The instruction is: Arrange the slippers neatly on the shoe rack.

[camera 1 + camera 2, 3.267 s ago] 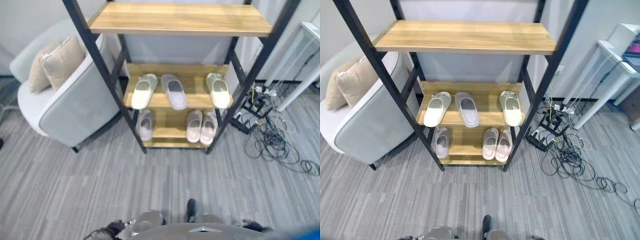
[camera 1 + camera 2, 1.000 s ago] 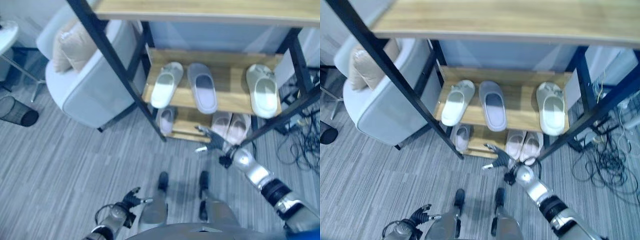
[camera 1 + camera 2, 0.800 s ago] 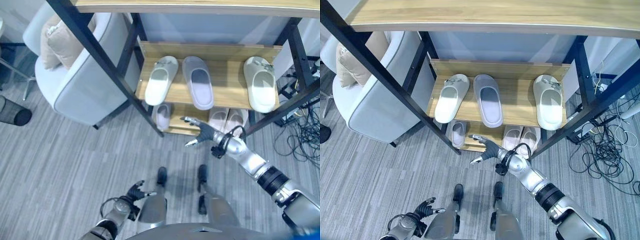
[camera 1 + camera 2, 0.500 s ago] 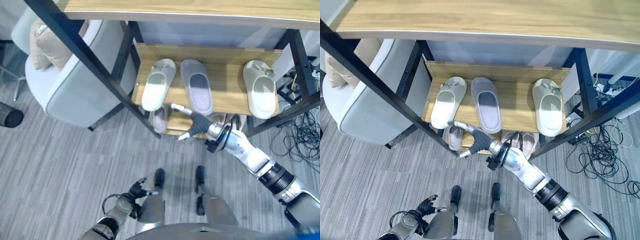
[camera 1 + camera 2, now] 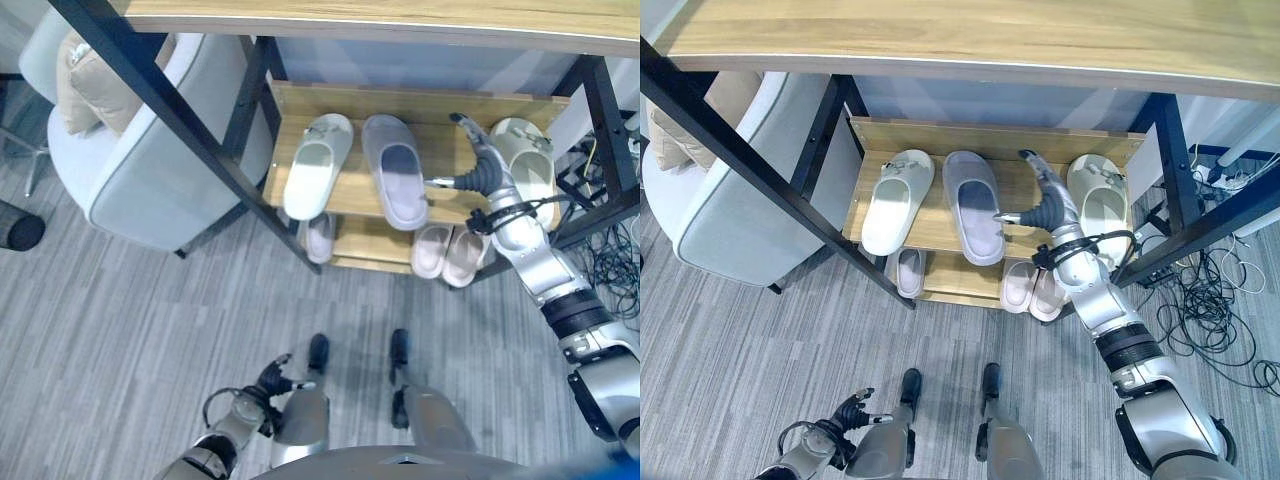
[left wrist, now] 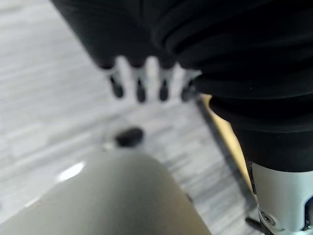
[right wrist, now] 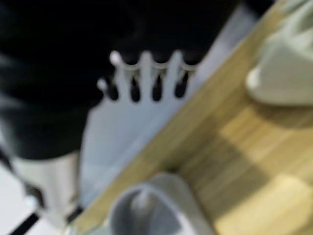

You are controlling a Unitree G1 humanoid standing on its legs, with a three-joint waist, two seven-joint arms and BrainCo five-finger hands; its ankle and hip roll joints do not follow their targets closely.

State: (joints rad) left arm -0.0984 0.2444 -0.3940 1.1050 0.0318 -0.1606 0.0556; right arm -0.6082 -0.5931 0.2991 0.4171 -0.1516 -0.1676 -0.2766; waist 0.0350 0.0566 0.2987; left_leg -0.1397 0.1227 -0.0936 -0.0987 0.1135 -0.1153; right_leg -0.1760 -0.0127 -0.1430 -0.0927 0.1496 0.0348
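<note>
On the middle shelf of the shoe rack (image 5: 890,235) lie three slippers: a pale one (image 5: 887,200) at the left, a grey one (image 5: 975,204) beside it whose heel overhangs the front edge, and another pale one (image 5: 1100,208) well apart at the right. My right hand (image 5: 1047,208) hovers between the grey and right slippers, fingers spread, holding nothing. My left hand (image 5: 835,420) hangs low, loosely open. A clumsy nudge could, I judge, tip the overhanging grey slipper off onto the lower pairs (image 5: 1032,285).
</note>
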